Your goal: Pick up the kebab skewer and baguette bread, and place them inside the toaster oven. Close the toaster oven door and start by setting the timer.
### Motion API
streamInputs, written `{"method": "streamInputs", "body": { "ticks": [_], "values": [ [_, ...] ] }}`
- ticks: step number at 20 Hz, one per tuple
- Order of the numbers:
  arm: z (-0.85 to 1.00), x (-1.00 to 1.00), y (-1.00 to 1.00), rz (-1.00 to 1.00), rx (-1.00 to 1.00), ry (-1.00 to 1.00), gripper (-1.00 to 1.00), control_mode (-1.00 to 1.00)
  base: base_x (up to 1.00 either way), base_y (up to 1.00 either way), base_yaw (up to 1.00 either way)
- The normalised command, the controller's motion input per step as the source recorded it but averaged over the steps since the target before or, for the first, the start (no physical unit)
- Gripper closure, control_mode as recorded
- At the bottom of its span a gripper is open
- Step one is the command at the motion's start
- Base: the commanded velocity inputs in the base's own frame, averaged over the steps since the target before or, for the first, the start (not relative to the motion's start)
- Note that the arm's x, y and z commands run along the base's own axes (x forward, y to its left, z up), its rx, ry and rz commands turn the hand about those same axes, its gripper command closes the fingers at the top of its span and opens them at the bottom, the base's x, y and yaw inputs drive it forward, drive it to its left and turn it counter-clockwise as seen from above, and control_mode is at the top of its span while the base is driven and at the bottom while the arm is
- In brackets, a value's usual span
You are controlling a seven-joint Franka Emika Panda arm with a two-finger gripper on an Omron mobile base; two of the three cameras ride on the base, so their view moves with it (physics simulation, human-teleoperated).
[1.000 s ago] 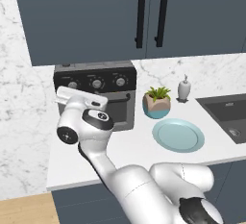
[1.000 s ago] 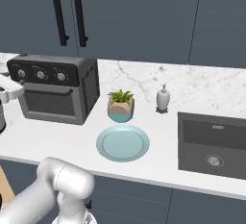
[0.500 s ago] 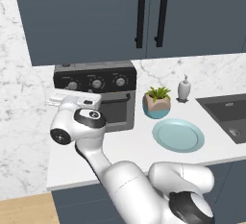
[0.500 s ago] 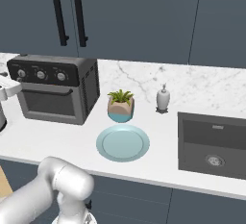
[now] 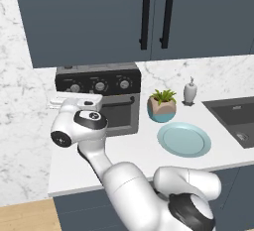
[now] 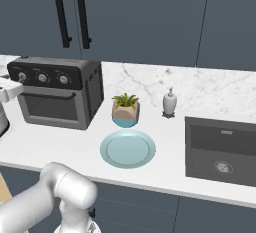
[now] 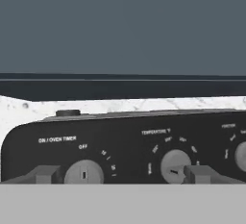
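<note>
Toaster oven (image 6: 57, 97), door shut, on the counter's left. Gripper (image 7: 117, 174) jaws wide, straddling the timer knob (image 7: 84, 174); advance squarely, close on it, then twist clockwise.

Home kitchen, rendered: white counter (image 6: 60, 147) against a marble backsplash (image 6: 210, 84), dark blue cabinet doors (image 5: 99, 17) above with black bar handles (image 5: 145, 16). On the counter sit a toaster oven (image 6: 57, 94), a teal plate (image 6: 127, 148), a small potted plant (image 6: 125, 109) and a soap dispenser (image 6: 170, 103). A dark sink (image 6: 222, 149) is set into it.
</note>
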Motion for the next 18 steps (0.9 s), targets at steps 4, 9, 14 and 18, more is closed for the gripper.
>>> {"method": "streamInputs", "body": {
  "ticks": [4,9,14,18],
  "values": [
    [-0.01,0.09,0.0,0.0,-0.04,0.0,-1.0,-1.0,0.0,0.0,0.0],
    [-0.02,0.09,0.0,0.0,-0.03,0.0,-1.0,-1.0,0.0,0.0,0.0],
    [-0.06,0.01,0.0,0.0,0.0,0.0,-1.0,-1.0,0.0,0.0,0.0],
    [-0.04,0.0,0.0,0.0,0.0,0.0,-1.0,-1.0,0.0,0.0,0.0]
  ]
}}
